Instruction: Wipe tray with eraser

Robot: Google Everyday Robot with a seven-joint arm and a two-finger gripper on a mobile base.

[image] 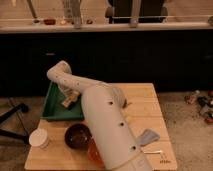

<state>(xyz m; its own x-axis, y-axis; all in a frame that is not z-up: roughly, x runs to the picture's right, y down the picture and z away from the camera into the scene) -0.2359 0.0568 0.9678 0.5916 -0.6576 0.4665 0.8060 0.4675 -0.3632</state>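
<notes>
The dark green tray (50,107) sits on the left part of the wooden table. My white arm rises from the bottom of the view, bends at an elbow (60,72) above the tray's far edge and reaches down into it. My gripper (70,95) is inside the tray, shut on the tan eraser (67,101), which rests against the tray's floor near its right side. The arm hides the tray's right edge.
A dark brown round bowl (78,136) and a white cup (38,138) stand in front of the tray. An orange object (94,152) sits by the arm's base. A grey cloth (148,136) lies right. A dark counter runs behind the table (145,107).
</notes>
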